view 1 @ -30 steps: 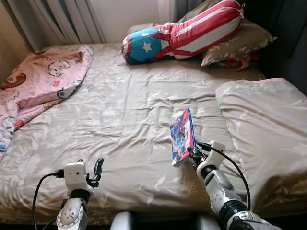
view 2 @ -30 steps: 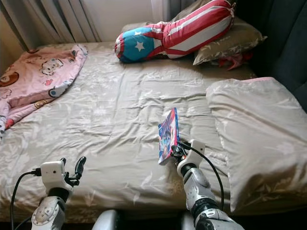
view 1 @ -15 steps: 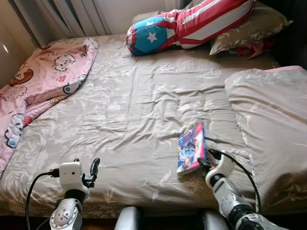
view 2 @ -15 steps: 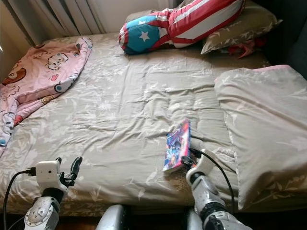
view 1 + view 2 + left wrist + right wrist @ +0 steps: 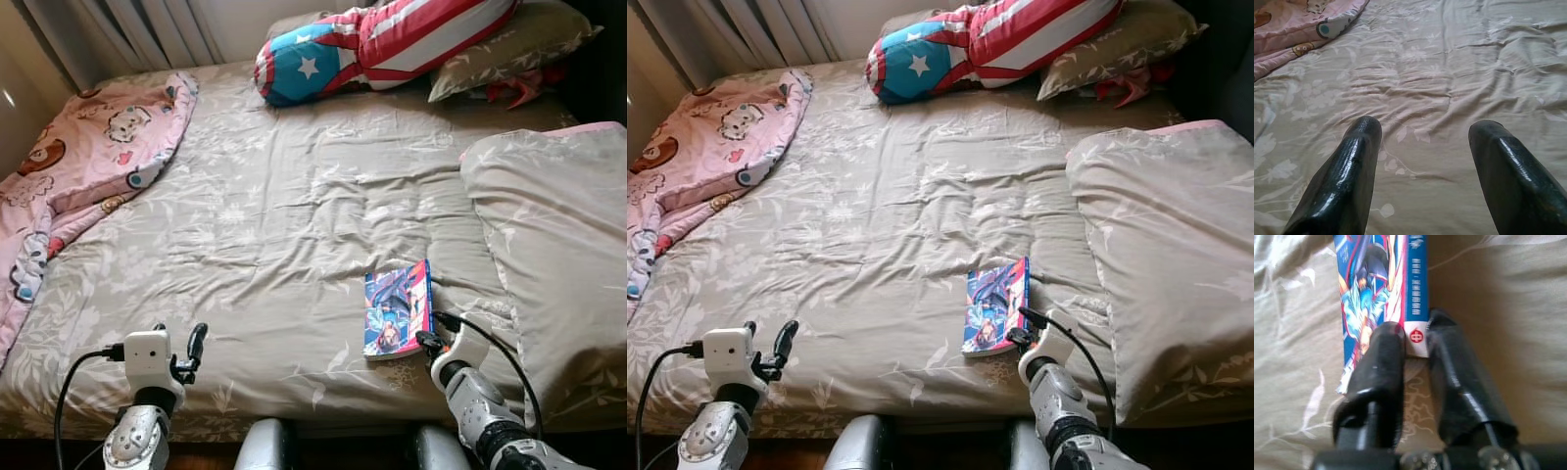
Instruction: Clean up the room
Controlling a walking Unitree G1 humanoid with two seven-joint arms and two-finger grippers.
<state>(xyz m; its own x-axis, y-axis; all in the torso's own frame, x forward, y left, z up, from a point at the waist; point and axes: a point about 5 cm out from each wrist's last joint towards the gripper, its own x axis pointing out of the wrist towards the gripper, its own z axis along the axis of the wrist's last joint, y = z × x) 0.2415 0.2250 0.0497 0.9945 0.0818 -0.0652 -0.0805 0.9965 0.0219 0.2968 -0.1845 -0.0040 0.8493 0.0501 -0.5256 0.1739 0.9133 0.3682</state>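
A colourful comic book (image 5: 397, 309) rests tilted on the beige floral bed sheet (image 5: 274, 215), close to the bed's front edge on the right. My right gripper (image 5: 428, 340) is at the book's near corner. In the right wrist view its fingers (image 5: 1383, 357) pinch the spine end of the book (image 5: 1381, 293), so it is shut on it. My left gripper (image 5: 181, 338) hovers open over the sheet at the front left, with bare sheet between its fingers (image 5: 1352, 161).
A pink cartoon blanket (image 5: 78, 166) is bunched along the bed's left side. A stars-and-stripes bolster (image 5: 382, 39) and a beige pillow (image 5: 509, 44) lie at the head. A folded beige duvet (image 5: 558, 225) covers the right side. Curtains (image 5: 147, 29) hang behind.
The book stood upright in my right gripper a second ago and now leans low over the sheet. The right gripper came down and back toward the front edge. The camera shifted slightly.
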